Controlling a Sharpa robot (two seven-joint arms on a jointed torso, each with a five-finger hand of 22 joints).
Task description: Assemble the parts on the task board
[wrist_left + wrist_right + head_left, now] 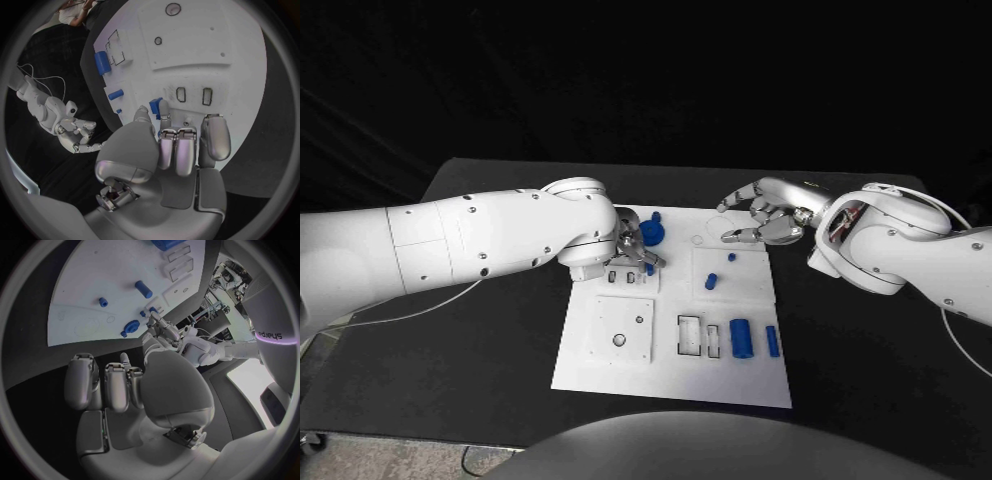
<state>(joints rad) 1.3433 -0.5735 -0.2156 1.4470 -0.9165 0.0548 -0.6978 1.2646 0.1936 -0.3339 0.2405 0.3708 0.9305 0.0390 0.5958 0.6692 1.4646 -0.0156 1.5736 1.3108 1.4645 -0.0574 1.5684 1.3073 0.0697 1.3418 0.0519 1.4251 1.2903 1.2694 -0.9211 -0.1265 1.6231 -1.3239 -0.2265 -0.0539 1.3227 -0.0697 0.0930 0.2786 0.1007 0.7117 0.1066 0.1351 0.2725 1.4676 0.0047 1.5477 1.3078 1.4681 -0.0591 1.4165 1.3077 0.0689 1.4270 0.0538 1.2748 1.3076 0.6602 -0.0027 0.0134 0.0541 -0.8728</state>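
Because your left hand (632, 252) hovers over the far-left part of the task board (625, 385) with its fingers (177, 150) curled together over a small blue part (155, 106) at their tips, you should treat that contact as the weak point: I cannot tell whether the piece is truly pinched, only touched, or already seated in the board. If the hold is shallow, my guess is that any twist of the wrist could tip the part out of line with its slot or flick it across the plate. Just beyond those fingertips sits a larger blue knob-like part (653, 233), close enough that a careless lift might knock it. Your right hand (764, 215) hovers over the far-right edge of the board with its fingers loosely curled and nothing visible in them; I'd judge a collision between the two hands possible if both reach toward the middle together. Further out from the left hand lie a short blue peg (711, 281), a small blue stub (730, 257) and, nearest you, a fat blue cylinder (741, 338) beside a slimmer blue bar (772, 342). Your left forearm hides the board's left edge in the head view, and the pair of slots (194, 95) ahead of the fingers look empty, though small detail there is hard to read.
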